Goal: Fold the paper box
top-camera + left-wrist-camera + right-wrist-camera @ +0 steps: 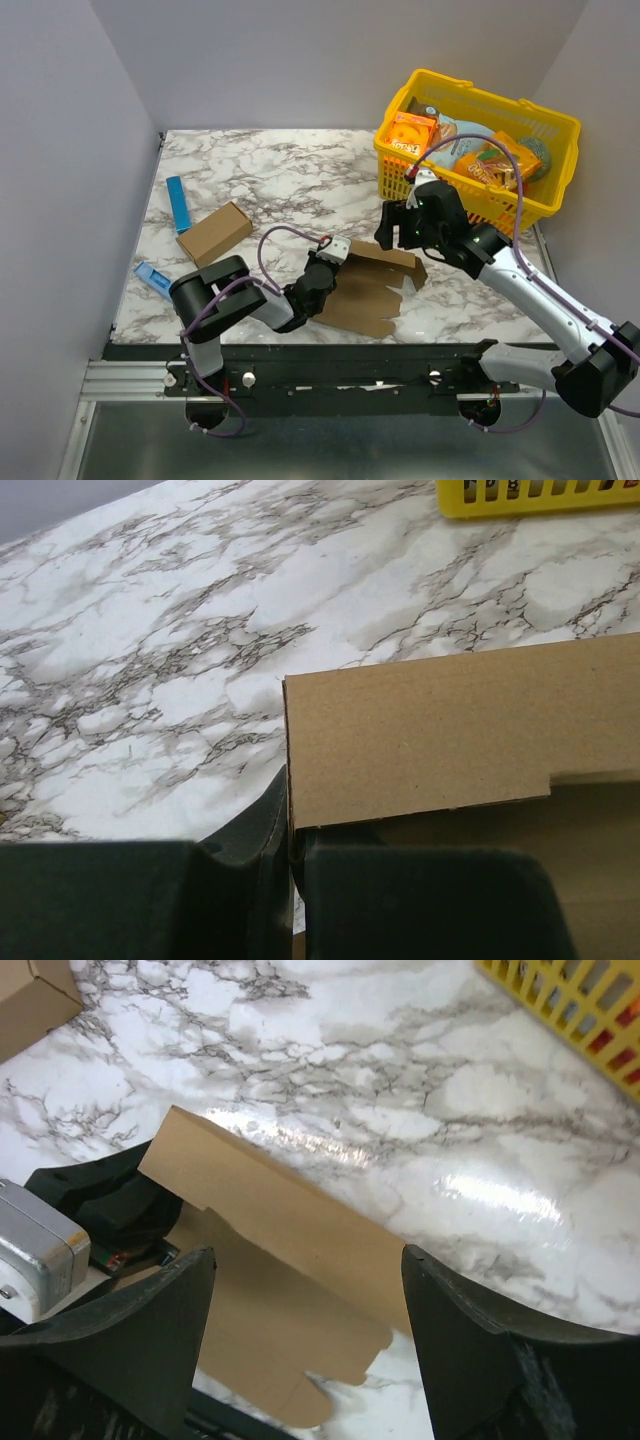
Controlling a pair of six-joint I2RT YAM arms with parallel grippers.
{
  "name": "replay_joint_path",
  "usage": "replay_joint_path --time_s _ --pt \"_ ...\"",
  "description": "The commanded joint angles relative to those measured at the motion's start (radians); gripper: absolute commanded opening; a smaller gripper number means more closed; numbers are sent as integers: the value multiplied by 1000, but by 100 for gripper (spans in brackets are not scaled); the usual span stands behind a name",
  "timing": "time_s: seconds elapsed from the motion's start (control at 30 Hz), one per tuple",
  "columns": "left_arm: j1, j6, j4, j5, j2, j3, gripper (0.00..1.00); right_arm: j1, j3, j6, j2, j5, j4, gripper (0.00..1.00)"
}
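Paper box point(365, 295) edge tight in left hand point(291, 848), below wide-spread right hand point(308, 1257)

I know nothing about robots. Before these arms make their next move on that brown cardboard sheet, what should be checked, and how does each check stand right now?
1. Left gripper shut on an edge of the paper box: ok.
2. Right gripper open and holding nothing: ok.
3. Right gripper positioned over the paper box: ok.
4. Spare carton and yellow basket apart from the paper box: ok.
5. Paper box fully folded: not ok, it lies mostly flat with one flap raised.
6. Left pinch firm enough not to slip: cannot tell.
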Motion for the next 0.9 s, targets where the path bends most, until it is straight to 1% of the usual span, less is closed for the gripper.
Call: replay_joint_path --time_s 0.0,0.13,0.27,0.37,0.63,0.87 --pt "-27 34 -124 -124 -20 -16 0 -16 -30 229 10 -60 -125 82" --pt "-39 38 -112 -187 8 -9 0 -37 -51 277 24 -93 -119 80" --pt "-56 57 -86 -213 29 -4 0 -50 -68 295 33 -84 -119 77" --pt "-67 68 -70 -221 32 -5 0 -91 -109 291 36 -91 -95 74" --pt "-78 81 -63 -235 42 -4 0 -113 -151 283 76 -78 -66 73" --pt "-84 91 -52 -241 40 -7 0 -123 -196 294 93 -71 -4 71"
